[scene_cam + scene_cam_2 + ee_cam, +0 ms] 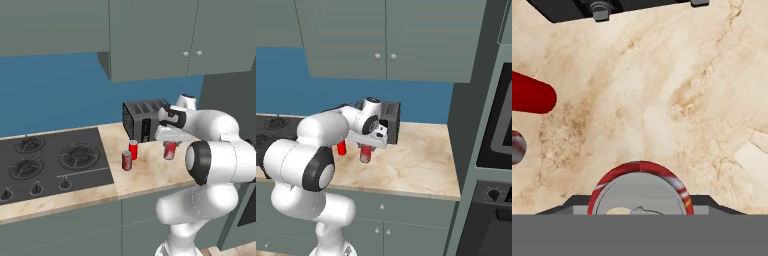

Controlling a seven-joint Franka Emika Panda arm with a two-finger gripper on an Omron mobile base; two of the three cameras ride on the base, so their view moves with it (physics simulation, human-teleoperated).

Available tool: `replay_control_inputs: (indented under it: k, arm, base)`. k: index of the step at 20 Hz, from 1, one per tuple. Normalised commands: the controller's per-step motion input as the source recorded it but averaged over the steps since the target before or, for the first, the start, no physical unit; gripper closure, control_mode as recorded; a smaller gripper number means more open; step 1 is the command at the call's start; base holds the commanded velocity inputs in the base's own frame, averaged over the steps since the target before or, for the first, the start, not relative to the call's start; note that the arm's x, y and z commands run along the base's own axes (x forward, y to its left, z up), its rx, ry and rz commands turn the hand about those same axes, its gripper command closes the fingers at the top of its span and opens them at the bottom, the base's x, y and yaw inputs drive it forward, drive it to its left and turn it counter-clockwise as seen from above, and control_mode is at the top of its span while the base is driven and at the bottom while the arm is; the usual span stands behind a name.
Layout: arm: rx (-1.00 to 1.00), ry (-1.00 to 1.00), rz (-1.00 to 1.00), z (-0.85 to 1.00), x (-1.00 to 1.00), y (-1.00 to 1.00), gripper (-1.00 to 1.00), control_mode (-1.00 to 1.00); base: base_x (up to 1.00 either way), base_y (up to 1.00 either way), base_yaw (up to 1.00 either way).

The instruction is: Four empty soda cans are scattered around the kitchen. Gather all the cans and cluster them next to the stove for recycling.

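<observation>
Fingers (170,150) clamped on red soda can (170,151) w/ silver top, upright, 2 cans (130,155) nearby

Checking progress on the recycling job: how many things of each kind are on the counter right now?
Soda cans: 3
Toaster: 1
Stove: 1
Total: 5
</observation>
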Motion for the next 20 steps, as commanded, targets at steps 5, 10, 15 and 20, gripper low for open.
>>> replay_control_inputs:
  k: [5, 10, 15, 20]
  arm:
    - [-0.07, 0.00, 0.00, -0.01, 0.00, 0.19, 1.00, -1.00]
    - [-0.02, 0.00, 0.00, -0.05, 0.00, 0.16, 1.00, -1.00]
    - [0.00, 0.00, 0.00, -0.07, 0.00, 0.19, 1.00, -1.00]
    - [0.00, 0.00, 0.00, -0.12, 0.00, 0.21, 1.00, -1.00]
  base:
    - [0.00, 0.00, 0.00]
    - [0.00, 0.00, 0.00]
    - [0.00, 0.00, 0.00]
    - [0.00, 0.00, 0.00]
